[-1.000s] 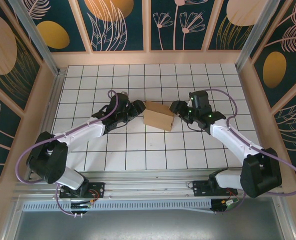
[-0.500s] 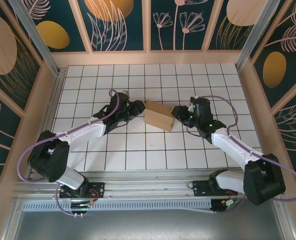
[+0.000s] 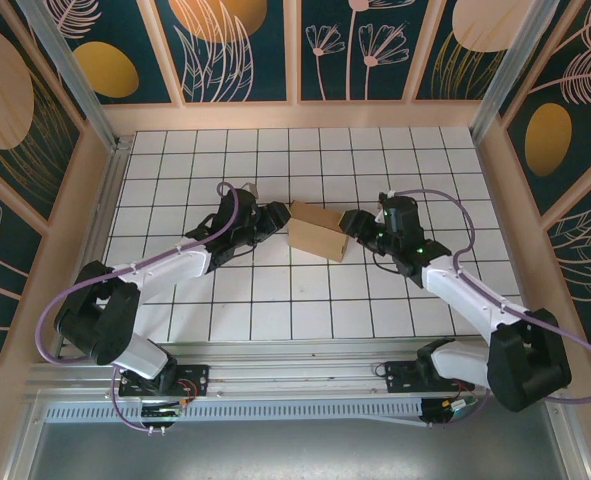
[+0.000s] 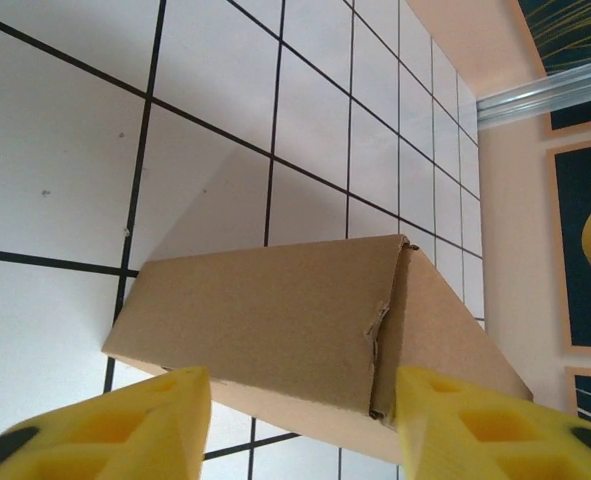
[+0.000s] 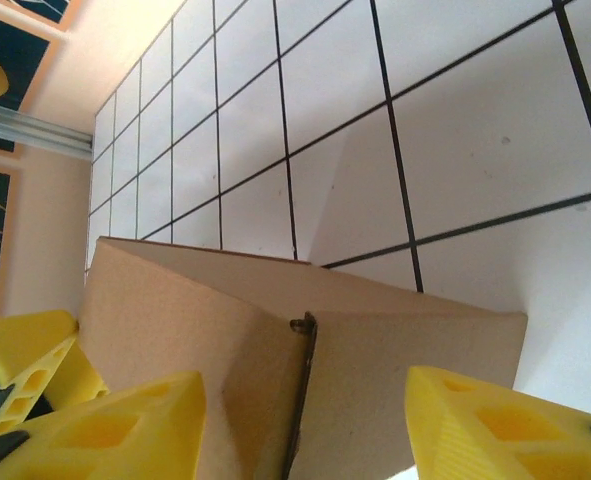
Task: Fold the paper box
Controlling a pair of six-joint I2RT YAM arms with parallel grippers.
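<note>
The paper box (image 3: 315,233) is a small folded brown cardboard box lying on the white grid table, near the centre. My left gripper (image 3: 278,220) is at its left end and my right gripper (image 3: 351,227) at its right end. In the left wrist view the box (image 4: 265,310) fills the space ahead of my open left gripper (image 4: 300,425); one yellow fingertip (image 4: 445,410) overlaps the box's corner. In the right wrist view the box (image 5: 175,320) sits between the wide-apart jaws of the right gripper (image 5: 305,430), with a flap seam at the middle. Neither gripper grips the box.
The left gripper's yellow fingers (image 5: 25,360) show beyond the box in the right wrist view. A tan raised wall (image 3: 295,117) borders the tiled table (image 3: 305,300), with metal posts at the back corners and a metal rail (image 3: 295,375) along the near edge.
The right gripper has barely moved, still up against the box's right end. The left arm and the box have barely moved.
</note>
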